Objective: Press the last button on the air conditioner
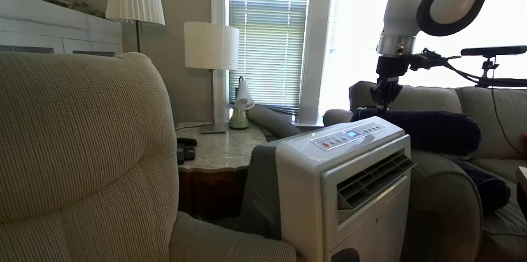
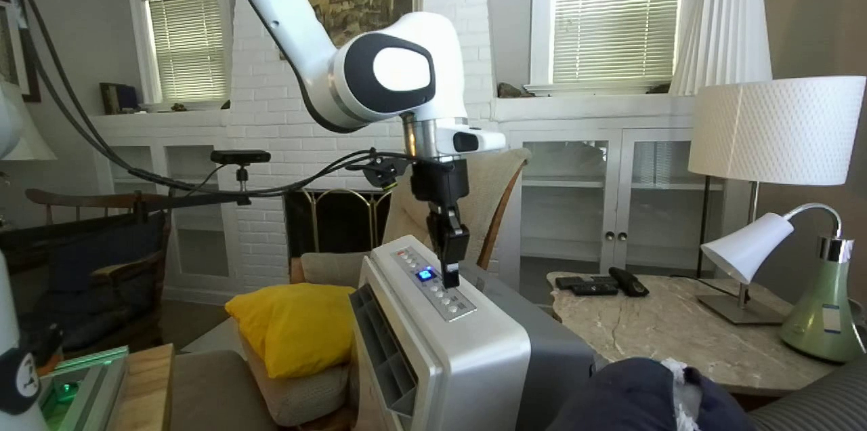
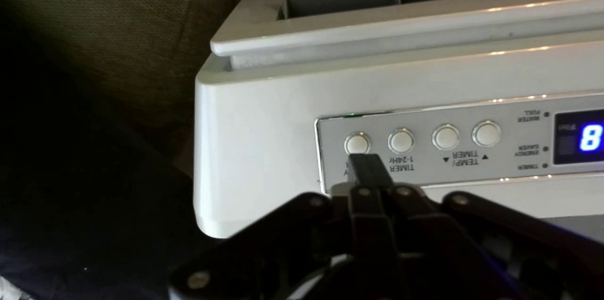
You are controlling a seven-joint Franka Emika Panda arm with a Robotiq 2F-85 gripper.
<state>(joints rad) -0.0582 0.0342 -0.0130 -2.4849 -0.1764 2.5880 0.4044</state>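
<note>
My black jointed pincer [image 3: 370, 169] is closed, finger against finger, gripping nothing I can see; I'd say that makes it a narrow poker for the small round white end button [image 3: 357, 143], at the end farthest from the tan ribbed-fabric armchair [image 1: 90, 138]. Contact I can't confirm. The glossy white boxy air conditioner [image 1: 329, 188] stands upright, long axis vertical, just beside the armchair; its silver control strip [image 3: 465, 142] runs away from the armchair, dark slatted grille [image 1: 368, 188] facing crosswise.

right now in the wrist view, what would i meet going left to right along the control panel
Leftmost button, 1-24Hr timer button, left temp/timer button, right temp/timer button, column of indicator dots, blue-lit display.
</note>
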